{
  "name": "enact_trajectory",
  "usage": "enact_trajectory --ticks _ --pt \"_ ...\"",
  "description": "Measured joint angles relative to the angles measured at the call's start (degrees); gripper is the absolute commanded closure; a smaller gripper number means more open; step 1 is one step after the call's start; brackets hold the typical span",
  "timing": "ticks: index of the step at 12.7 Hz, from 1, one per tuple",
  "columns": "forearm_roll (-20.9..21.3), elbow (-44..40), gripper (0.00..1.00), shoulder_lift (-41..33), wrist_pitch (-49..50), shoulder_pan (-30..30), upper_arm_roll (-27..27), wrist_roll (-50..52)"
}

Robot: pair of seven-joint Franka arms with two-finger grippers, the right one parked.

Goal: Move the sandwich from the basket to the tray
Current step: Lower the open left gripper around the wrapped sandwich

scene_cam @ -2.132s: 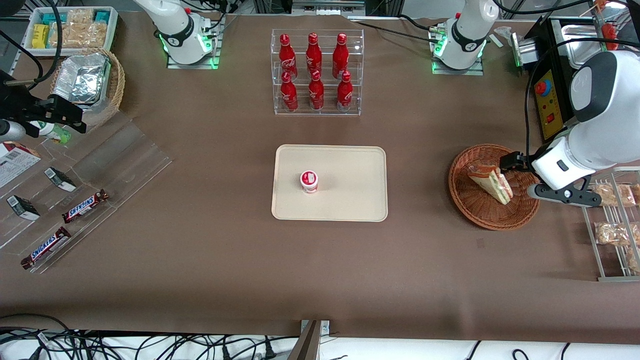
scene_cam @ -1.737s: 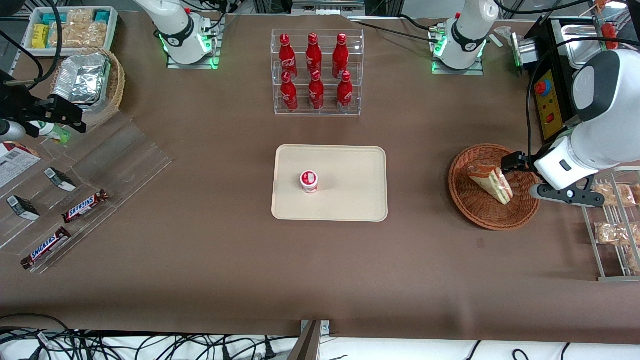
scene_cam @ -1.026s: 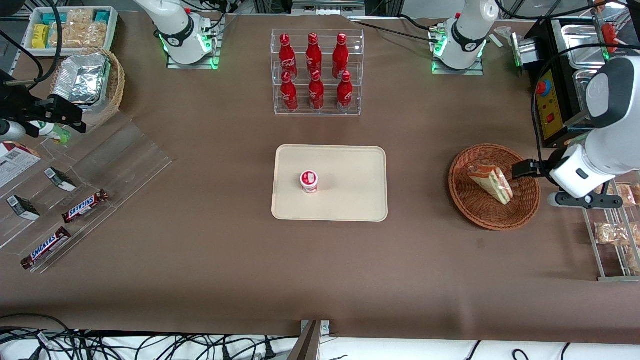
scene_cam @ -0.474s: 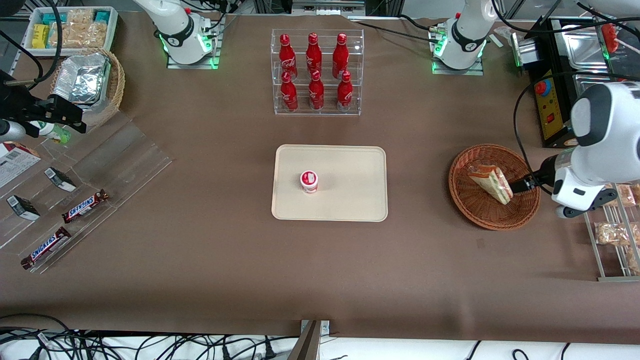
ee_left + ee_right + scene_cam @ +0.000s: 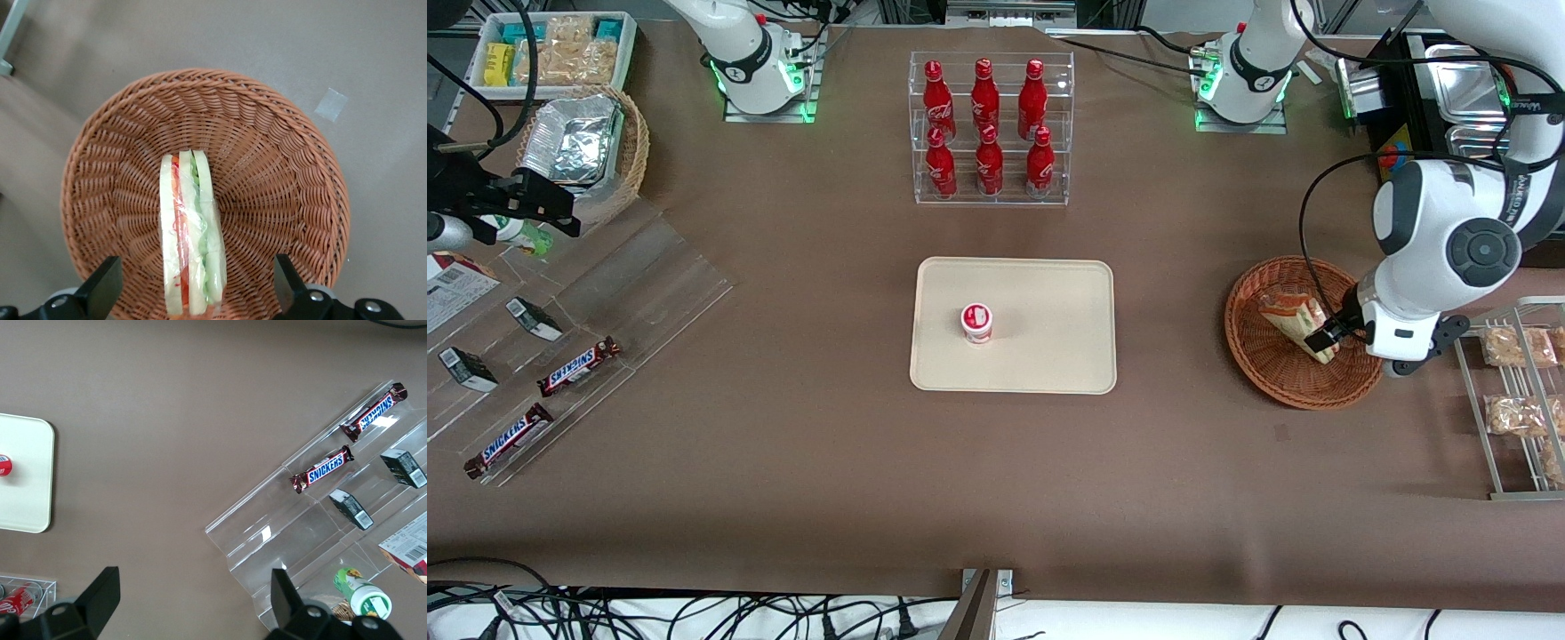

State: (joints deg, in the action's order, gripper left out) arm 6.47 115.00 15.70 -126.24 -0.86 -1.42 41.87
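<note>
The sandwich (image 5: 1296, 326) (image 5: 190, 237), a clear-wrapped wedge of pale bread with red and green filling, stands on edge in the round reddish-brown woven basket (image 5: 1272, 369) (image 5: 280, 167) toward the working arm's end of the table. My gripper (image 5: 1323, 339) (image 5: 195, 293) hangs over the basket above the sandwich's wide end. It is open, one finger (image 5: 103, 290) on each side of the wedge, clear of the wrap. The cream tray (image 5: 1049, 356) lies mid-table, toward the parked arm's end from the basket.
A small red-and-white cup (image 5: 976, 322) stands on the tray. A clear stand of red bottles (image 5: 990, 129) is farther from the camera than the tray. A metal rack of snack bags (image 5: 1516, 400) lies beside the basket. Candy bars (image 5: 578, 366) sit on clear shelves toward the parked arm's end.
The gripper has come down, mostly straight, toward the sandwich's wide end. The sandwich has not moved.
</note>
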Motion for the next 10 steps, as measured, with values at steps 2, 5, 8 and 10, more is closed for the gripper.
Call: enact_trajectory --ticks 2,5,8,10 --pt "1.7 4.2 0.0 -0.6 -5.5 0.0 0.0 2.0" --pt "4.9 8.3 0.0 -1.0 -10.2 0.0 0.1 6.0" --pt "6.0 10.3 0.0 -1.0 -12.3 0.0 0.2 8.3" --pt "6.0 11.0 0.0 -0.9 -12.6 0.0 0.4 9.1"
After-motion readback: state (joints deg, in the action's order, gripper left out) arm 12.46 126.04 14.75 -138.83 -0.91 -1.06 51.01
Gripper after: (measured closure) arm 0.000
